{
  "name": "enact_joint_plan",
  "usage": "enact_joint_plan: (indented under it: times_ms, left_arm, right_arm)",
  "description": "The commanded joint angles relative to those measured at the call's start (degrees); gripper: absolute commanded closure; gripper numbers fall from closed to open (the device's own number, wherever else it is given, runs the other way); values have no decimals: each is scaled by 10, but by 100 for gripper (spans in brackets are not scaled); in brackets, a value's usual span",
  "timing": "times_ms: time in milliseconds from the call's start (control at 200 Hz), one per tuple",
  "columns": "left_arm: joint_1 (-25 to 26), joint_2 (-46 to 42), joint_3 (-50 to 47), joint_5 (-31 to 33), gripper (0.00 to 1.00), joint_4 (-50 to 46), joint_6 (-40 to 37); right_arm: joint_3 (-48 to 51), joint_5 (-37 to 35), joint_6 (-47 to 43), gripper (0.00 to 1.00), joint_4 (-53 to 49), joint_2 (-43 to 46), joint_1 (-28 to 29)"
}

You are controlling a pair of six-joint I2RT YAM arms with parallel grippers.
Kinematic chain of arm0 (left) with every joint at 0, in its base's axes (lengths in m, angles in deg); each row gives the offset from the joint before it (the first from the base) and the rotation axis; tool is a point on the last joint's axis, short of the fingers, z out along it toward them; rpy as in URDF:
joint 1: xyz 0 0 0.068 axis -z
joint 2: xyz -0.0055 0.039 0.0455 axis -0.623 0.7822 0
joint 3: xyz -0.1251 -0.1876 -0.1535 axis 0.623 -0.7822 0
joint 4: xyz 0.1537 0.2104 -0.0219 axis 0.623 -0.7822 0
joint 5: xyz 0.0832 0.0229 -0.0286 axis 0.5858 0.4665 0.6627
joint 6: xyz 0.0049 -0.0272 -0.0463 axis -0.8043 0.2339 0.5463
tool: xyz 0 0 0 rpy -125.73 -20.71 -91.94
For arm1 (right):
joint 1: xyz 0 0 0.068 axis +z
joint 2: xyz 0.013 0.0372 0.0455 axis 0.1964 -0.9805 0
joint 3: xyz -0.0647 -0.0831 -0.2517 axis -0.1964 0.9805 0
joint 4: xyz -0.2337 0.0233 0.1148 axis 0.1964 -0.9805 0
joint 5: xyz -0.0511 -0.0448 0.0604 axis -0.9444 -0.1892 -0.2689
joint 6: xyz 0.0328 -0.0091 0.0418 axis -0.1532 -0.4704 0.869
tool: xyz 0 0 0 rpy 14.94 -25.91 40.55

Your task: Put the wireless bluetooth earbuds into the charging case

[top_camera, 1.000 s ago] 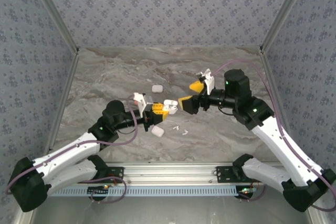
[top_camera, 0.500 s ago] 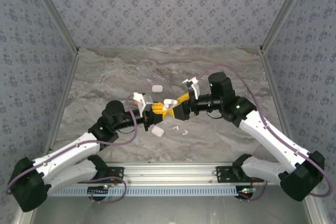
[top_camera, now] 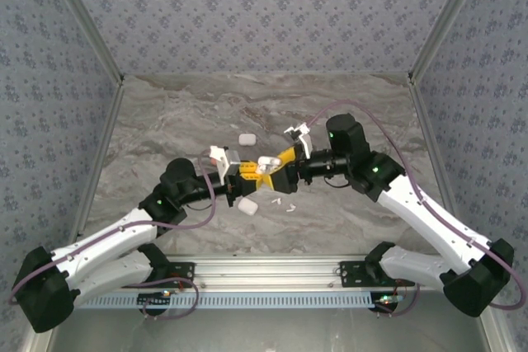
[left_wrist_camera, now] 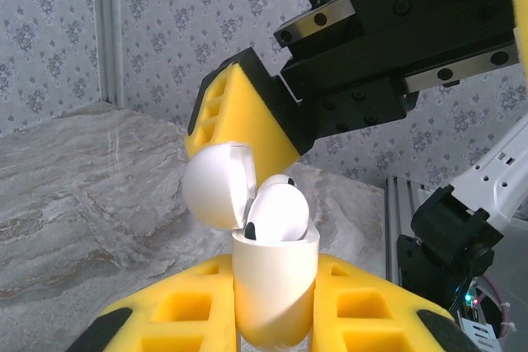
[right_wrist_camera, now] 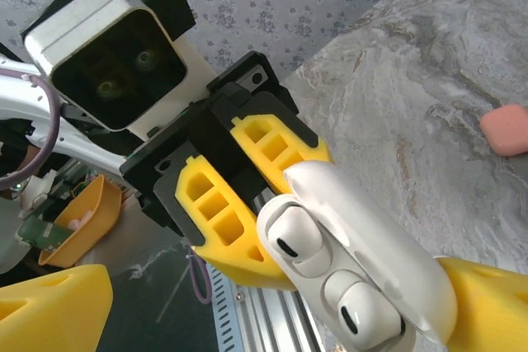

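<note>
Left gripper (top_camera: 248, 172) pinches the charging case (left_wrist_camera: 276, 286) by its lower body, holding it off the table with its lid (left_wrist_camera: 216, 187) swung open. Two white earbuds (right_wrist_camera: 293, 241) sit in the case's wells. Right gripper (top_camera: 280, 169) has its jaws spread, one yellow finger (left_wrist_camera: 243, 113) just behind the lid; whether it touches, I cannot tell.

The risk, as I judge it, lies in that finger. Pressing the lid shut while a bud stands proud of the rim could jam it, or lever the case out of the left pinch.

Side-on, the left wrist view shows how high the front bud rides. The right wrist view looks into the wells and shows both buds side by side. From above, loose earbuds (top_camera: 290, 208) lie on the table (top_camera: 346, 228) near a closed case (top_camera: 247, 207).
</note>
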Motion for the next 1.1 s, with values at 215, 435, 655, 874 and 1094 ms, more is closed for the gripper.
enact_joint_plan:
  times_ms: [215,435,655,874,1094]
  left_arm:
    - [2,10,26,7,100,4,-7]
    - [2,11,30,19,100,-2,-9]
    - [-5,18,38,80,100,-61,-19]
    - [-89,79,56,100,100,-122,62]
    - [-116,225,150,108,100,-199,107]
  right_arm:
    - [4,-17,-24,0,-28,32,13]
    - [-30,-172,-56,0,-113,33,4]
    - [-4,-365,-44,0,-135,65,2]
    - [40,-483,25,0,-159,96,-5]
    - [68,-515,76,0,-212,102,-16]
